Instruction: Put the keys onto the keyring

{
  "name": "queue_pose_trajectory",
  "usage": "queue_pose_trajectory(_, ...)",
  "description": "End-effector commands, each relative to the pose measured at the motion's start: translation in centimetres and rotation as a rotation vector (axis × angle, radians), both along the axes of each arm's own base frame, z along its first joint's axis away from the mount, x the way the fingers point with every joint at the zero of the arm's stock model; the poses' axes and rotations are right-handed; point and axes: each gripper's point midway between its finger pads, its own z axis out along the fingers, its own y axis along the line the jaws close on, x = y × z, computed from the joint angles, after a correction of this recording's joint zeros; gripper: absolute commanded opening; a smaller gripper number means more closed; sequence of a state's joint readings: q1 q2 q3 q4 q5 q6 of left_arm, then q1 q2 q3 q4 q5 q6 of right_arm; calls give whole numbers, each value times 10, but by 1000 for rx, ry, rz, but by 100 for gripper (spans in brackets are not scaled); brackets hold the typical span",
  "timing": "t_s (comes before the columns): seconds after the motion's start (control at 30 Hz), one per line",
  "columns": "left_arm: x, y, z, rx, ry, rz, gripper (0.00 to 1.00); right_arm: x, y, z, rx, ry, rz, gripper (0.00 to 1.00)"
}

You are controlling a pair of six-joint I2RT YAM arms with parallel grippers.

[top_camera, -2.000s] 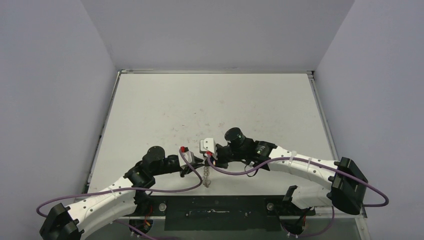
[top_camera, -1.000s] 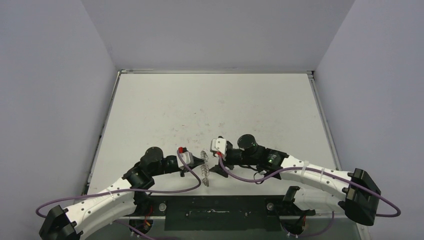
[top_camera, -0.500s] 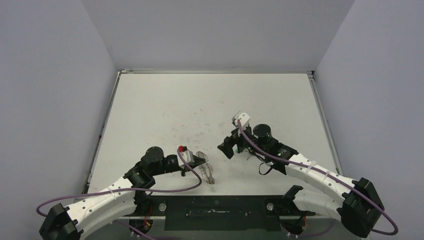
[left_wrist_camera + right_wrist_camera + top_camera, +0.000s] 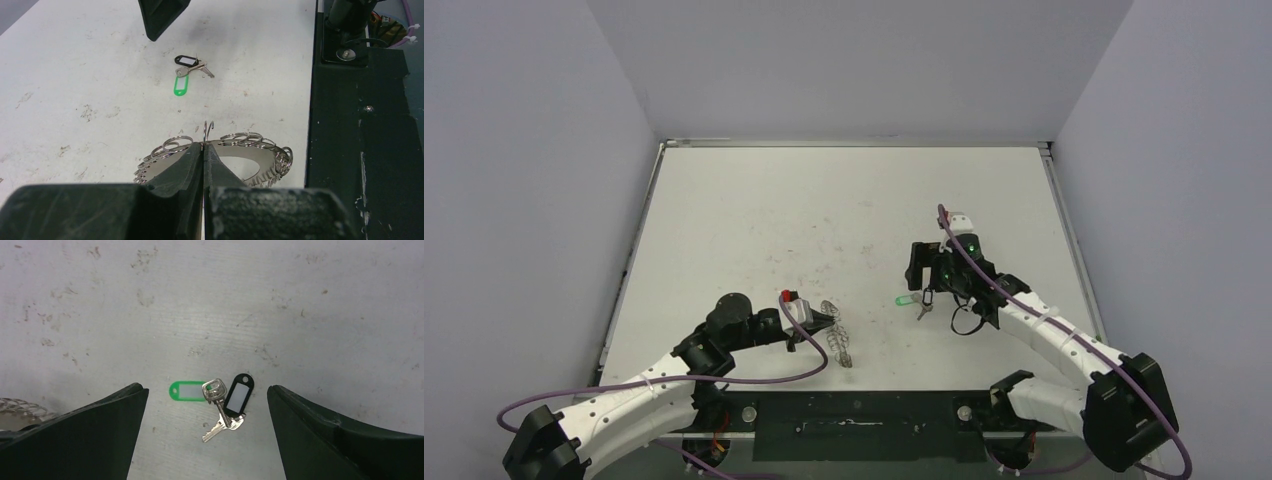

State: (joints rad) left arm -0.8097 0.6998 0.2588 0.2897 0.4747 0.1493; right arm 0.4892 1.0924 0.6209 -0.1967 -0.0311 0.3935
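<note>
From above, the left claw point(image 4: 819, 322) is clamped shut on the keyring point(image 4: 839, 345), which hangs in the air from its tips. The right claw point(image 4: 921, 268) hangs spread wide, holding nothing. The keys point(image 4: 917, 300) lie loose on the table right under its tips, well apart from the ring. There is bare table on the far side of both claws, and the raised rim is far off.

The left wrist view shows the left claw point(image 4: 203, 150) pinching only a thin edge of the keyring point(image 4: 250, 142). On so slim a hold the ring could pivot or slip when something pushes on it. The keys point(image 4: 187, 70) lie straight ahead with open table between. The black base plate point(image 4: 350, 125) runs close along the claw's right side, so there is little room there.

In the right wrist view, the keys point(image 4: 222, 405) sit between the wide fingers of the right claw point(image 4: 206, 390), slightly toward the right finger. They lie flat, so a shallow closing could skid them away or catch only a tag and leave the key swinging. A deep one would scrape the table. The keyring point(image 4: 20, 407) peeks in beyond the left finger.
</note>
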Motion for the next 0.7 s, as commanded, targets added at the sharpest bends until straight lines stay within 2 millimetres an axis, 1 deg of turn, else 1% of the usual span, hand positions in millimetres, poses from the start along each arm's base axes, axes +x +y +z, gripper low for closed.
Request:
queue_pose_trajectory(0.0,5,-5,26,-76,-60,6,0,-5,-1,-16,-21,108,-4,91)
queue_pose_trajectory(0.07,5,-5,27,-77,-57,6,0,-5,8,-22,-16,132,54,80)
queue_pose_trajectory(0.1,4,-6,26,-77,-54,3,0,-4,10,-24,-28,147,70,76)
queue_pose_trajectory(0.17,4,-6,25,-77,-49,2,0,0,11,-29,-61,179,88,63)
queue_pose_trajectory(0.23,4,-6,24,-73,-45,0,0,5,14,-31,-84,200,106,54)
queue_pose_trajectory(0.27,4,-6,23,-71,-43,1,0,7,14,-33,-98,209,116,48)
queue_pose_trajectory(0.33,4,-7,23,-72,-42,-1,0,8,17,-37,-110,236,133,41)
queue_pose_trajectory(0.53,5,-6,24,-74,-44,10,0,4,21,-48,-131,289,149,30)
queue_pose_trajectory(0.67,5,-5,23,-69,-44,12,0,0,19,-53,-167,311,153,29)
